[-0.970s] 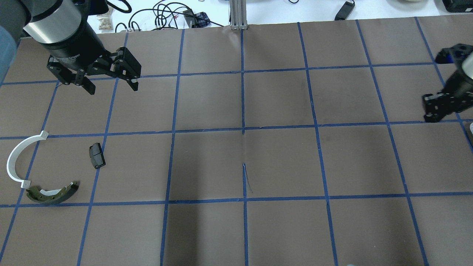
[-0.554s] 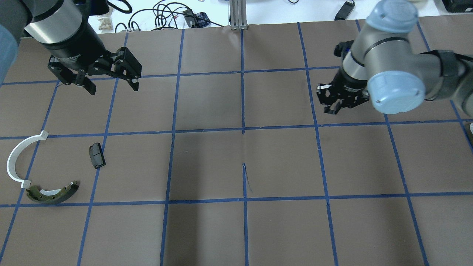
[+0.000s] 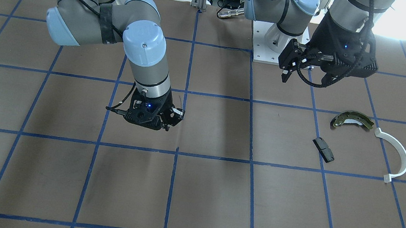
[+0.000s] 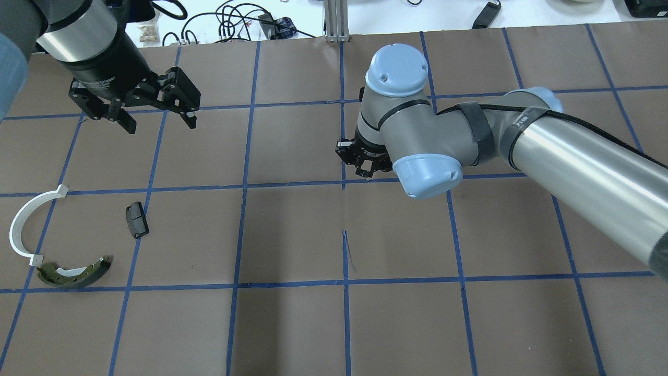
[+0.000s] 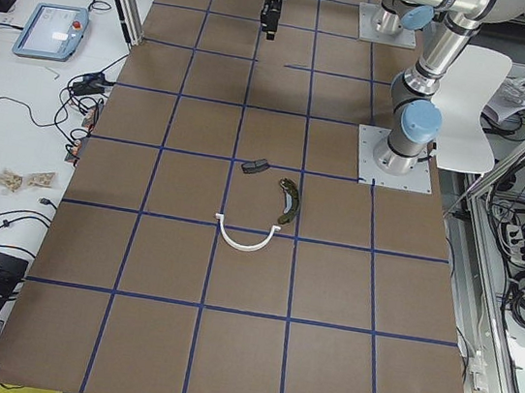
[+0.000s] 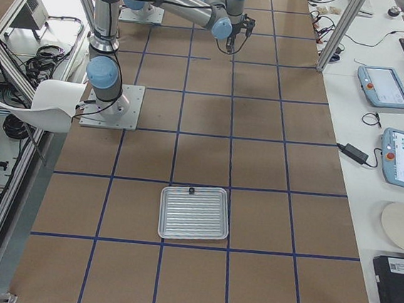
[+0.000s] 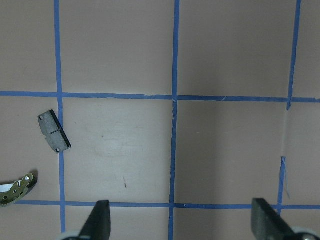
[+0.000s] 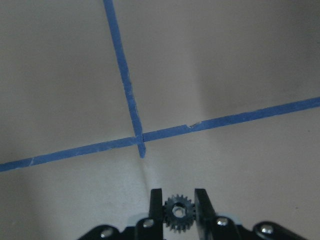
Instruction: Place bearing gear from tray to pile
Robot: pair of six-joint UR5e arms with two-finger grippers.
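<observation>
Right wrist-mounted view: a small black toothed bearing gear with a pale bore (image 8: 177,213) sits between the jaws of the right gripper (image 4: 365,163). The jaws are narrow and press on its teeth from both sides. Beneath it lies the brown paper tabletop (image 4: 292,235), where two lines of the blue tape grid (image 8: 131,95) cross. In the overhead exterior view this gripper hangs over the tabletop near its middle line, with the grey arm reaching in from the right.

The shallow pale tray with rounded corners and a ribbed floor (image 6: 162,212) rests on the tabletop toward the robot's right end, well apart from the gear.

The pile lies on the robot's left side, its three parts loosely spread: an olive-metal curved brake shoe (image 4: 73,274), a white plastic half-ring (image 4: 20,230) with one end just beside the shoe, and a black oblong pad (image 4: 136,220) set apart from both. The gear is well apart from them.

The left gripper (image 4: 159,124) hangs above the tabletop apart from the pile, its jaws spread wide with nothing between them.
</observation>
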